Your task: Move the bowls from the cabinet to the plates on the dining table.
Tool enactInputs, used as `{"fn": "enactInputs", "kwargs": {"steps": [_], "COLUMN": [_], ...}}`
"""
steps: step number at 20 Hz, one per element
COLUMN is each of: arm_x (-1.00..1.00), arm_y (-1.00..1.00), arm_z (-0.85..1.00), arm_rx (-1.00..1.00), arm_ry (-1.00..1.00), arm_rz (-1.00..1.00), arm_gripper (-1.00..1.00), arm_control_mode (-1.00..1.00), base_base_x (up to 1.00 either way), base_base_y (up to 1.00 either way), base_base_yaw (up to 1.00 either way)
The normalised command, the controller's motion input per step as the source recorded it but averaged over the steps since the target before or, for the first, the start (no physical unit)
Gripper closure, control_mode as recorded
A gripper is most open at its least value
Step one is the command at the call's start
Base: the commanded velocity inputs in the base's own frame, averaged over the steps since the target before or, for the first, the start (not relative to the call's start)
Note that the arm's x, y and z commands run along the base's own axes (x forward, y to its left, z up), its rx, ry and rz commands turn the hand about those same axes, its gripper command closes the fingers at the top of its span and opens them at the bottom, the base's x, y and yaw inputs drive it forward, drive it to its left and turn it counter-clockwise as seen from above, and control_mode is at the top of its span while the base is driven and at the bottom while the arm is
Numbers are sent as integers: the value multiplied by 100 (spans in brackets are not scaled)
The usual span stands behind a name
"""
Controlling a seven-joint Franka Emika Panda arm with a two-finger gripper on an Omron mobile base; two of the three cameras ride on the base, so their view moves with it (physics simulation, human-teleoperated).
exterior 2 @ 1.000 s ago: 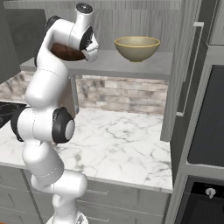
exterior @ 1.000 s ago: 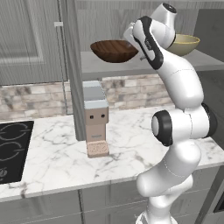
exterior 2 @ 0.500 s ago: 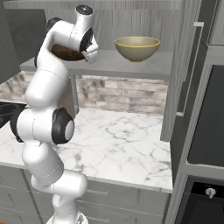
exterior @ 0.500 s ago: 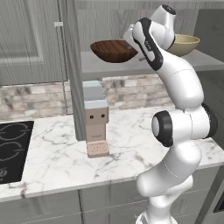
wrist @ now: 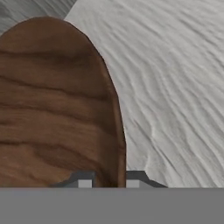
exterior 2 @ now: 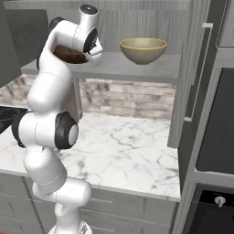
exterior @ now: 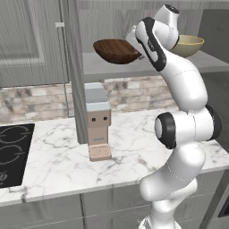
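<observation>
White arm reared high, wrist bent forward, gripper (wrist: 106,180) narrowly closed astride a rim.

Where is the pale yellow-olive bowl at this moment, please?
The pale yellow-olive bowl stands upright on the shelf of the open cabinet, to the right of the brown wooden bowl and the gripper in both base views.

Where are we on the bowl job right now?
Nothing delivered yet. In hand: the hand straddles the rim of the brown wooden bowl, which appears raised just above the cabinet shelf. Left: carry it to a plate on the dining table, then fetch the yellow-olive bowl, which sits on the shelf.
</observation>
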Motion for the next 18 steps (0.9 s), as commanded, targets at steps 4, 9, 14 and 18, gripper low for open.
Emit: {"fn": "enactInputs", "kwargs": {"steps": [4, 9, 14, 18], "arm_x": [0, -14, -49, -53], "arm_y": [0, -11, -34, -39], "arm_z": [4, 17, 30, 23], "arm_rx": [0, 1, 3, 2], "arm_ry": [5, 8, 7, 8], "arm_rz": [-2, -7, -8, -8], "arm_gripper": [100, 100, 100, 100], "arm_control_mode": [-100, -100, -100, -100], "base_base_x": [0, 0, 0, 0], "base_base_y": [0, 0, 0, 0], "base_base_yaw": [0, 0, 0, 0]}}
